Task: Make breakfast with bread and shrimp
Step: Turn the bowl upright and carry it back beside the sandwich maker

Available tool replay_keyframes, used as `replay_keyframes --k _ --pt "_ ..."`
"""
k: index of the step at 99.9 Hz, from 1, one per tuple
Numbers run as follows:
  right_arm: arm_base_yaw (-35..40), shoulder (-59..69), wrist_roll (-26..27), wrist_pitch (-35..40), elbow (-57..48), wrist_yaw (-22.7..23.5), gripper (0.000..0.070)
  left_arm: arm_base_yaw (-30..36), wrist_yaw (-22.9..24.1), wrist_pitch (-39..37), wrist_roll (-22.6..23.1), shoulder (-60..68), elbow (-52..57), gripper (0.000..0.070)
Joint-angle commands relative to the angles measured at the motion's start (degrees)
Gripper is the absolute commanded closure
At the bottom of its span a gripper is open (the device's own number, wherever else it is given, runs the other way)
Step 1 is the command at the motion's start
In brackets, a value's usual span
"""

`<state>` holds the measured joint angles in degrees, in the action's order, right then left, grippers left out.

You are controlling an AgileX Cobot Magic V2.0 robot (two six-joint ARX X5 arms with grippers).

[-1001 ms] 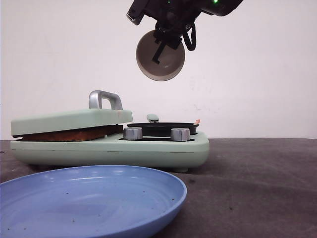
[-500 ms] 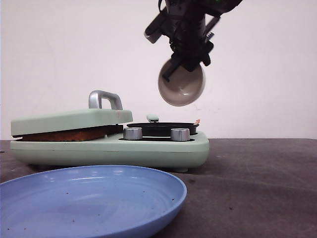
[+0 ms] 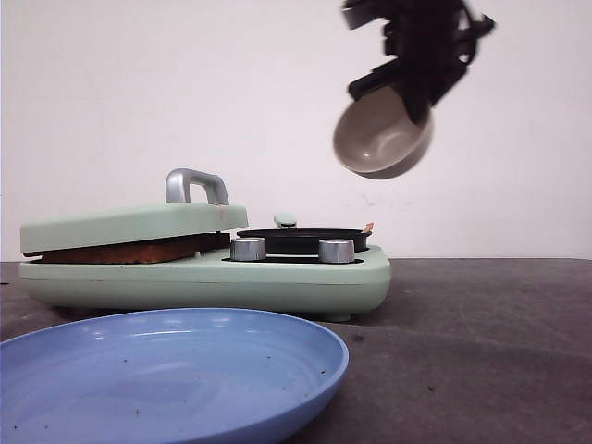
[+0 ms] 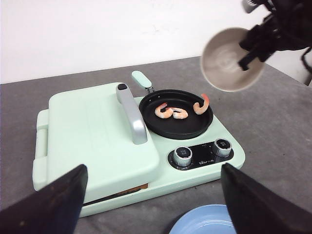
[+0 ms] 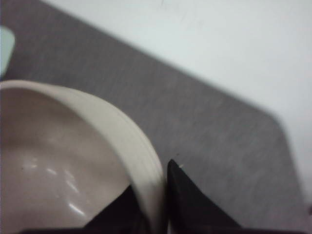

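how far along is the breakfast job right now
Still under way, by the look of it: three shrimp lie in the black pan, and bread sits under the closed press lid. In hand: the right gripper holds an empty, tilted beige bowl in the air. Left: the blue plate has no food on it yet.

Right gripper [image 3: 413, 85] aloft, jaws clamped.

Three curled orange-pink shrimp [image 4: 177, 111] lie in the black round pan, below and to the left of the right pincer [image 4: 251, 46]. Two touch near the pan's middle; the third sits by the rim. A browned bread [image 3: 129, 251] edge shows under the closed green lid.
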<state>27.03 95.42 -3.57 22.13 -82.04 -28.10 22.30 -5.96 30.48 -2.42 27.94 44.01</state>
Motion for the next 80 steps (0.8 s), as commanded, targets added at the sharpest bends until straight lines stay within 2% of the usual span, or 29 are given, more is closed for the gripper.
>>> replay_keyframes --k 1,15,29,50,80 --pt "-1.49 -0.37 7.82 2.93 -1.31 3.89 0.07 0.26 0.13 0.0 0.68 0.02 0.28 0.0233" --pt "-6.95 -1.07 13.29 10.54 -1.31 14.03 0.07 0.26 0.13 0.02 0.66 0.02 0.28 0.0233" --pt "-11.78 -1.07 15.26 15.37 -1.31 22.05 0.07 0.26 0.13 0.02 0.66 0.02 0.28 0.0233" --pt "-17.64 -1.01 16.22 19.89 -1.29 30.97 0.07 0.26 0.15 0.02 0.61 0.02 0.28 0.0233" --pt "-22.86 3.67 17.33 22.05 -1.27 43.1 0.07 0.26 0.13 0.02 0.46 0.04 0.28 0.0233"
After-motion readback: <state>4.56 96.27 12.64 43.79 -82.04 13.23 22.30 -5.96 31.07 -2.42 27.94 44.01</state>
